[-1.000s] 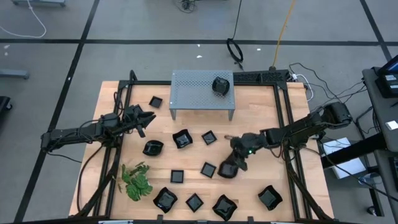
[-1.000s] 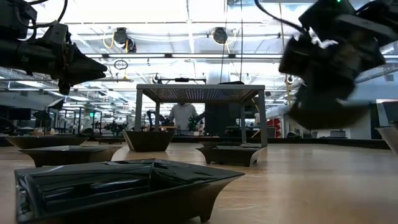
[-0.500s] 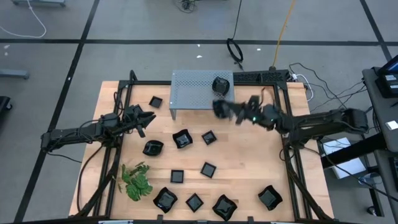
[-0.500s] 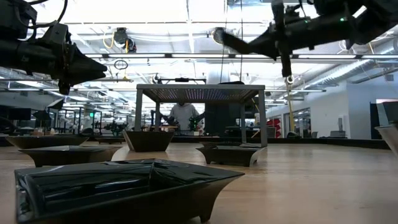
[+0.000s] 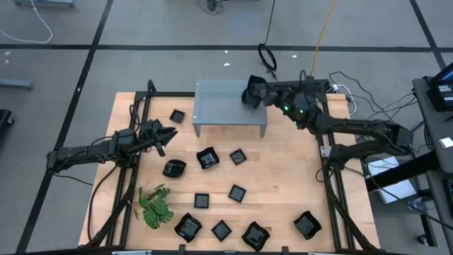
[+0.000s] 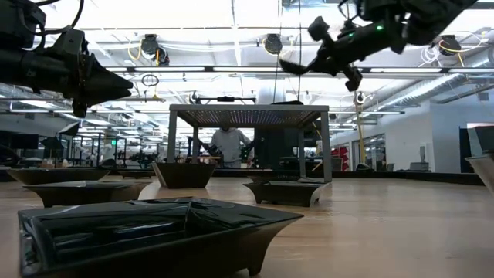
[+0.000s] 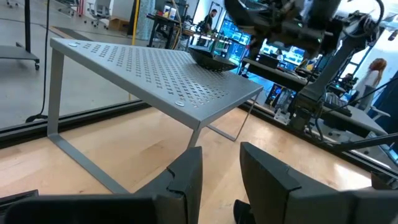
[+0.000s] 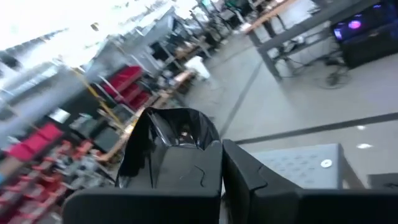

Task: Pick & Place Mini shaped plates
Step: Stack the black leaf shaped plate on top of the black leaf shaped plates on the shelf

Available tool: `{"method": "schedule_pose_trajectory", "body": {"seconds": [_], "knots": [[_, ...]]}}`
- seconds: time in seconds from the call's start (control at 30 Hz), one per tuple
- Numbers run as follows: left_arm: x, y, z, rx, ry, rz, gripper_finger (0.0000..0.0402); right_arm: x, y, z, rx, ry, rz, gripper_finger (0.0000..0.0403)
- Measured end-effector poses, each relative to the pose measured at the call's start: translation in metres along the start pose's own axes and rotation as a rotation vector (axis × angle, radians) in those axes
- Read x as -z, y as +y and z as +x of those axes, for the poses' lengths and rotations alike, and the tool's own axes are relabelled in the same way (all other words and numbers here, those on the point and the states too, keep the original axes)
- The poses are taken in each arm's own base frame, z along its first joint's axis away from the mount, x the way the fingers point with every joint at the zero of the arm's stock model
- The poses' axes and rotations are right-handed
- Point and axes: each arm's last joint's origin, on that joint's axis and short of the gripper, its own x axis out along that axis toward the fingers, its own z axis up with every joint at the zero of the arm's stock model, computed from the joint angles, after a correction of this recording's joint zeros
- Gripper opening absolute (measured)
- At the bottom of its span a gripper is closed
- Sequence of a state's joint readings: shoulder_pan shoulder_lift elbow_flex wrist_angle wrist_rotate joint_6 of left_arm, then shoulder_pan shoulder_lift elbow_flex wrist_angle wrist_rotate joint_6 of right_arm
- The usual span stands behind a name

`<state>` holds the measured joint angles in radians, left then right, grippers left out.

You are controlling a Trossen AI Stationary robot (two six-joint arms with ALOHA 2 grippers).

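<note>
Right hand carried plate over stand.

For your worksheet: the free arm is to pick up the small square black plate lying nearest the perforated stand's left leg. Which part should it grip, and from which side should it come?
Probably one raised edge of the small square plate, approached from straight above. It lies flat and upright on the table, so only its rim offers a pinch. The left gripper waits close by, fingers open; the stand leaves the plate's top unobstructed.

Glossy black mini plates dot the table — one over the stand.
</note>
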<state>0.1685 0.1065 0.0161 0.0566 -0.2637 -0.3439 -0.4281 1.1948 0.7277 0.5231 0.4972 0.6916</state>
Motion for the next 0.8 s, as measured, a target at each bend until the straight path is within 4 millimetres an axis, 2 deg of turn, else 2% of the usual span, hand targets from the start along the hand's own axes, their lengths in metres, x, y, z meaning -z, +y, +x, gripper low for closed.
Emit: {"method": "schedule_pose_trajectory", "body": {"seconds": [0.13,0.37,0.5,0.8], "knots": [[0.0,0.0,0.0,0.0,0.0,0.0,0.0111,-0.001,0.003,0.015,0.039,0.012,0.007,0.0],[0.0,0.0,0.0,0.0,0.0,0.0,0.0111,0.017,-0.004,0.033,0.157,0.01,-0.023,0.0],[0.0,0.0,0.0,0.0,0.0,0.0,0.0111,0.025,-0.009,0.037,0.192,0.024,0.008,0.0],[0.0,0.0,0.0,0.0,0.0,0.0,0.0111,0.031,-0.011,0.035,0.216,0.068,-0.016,0.0]]}}
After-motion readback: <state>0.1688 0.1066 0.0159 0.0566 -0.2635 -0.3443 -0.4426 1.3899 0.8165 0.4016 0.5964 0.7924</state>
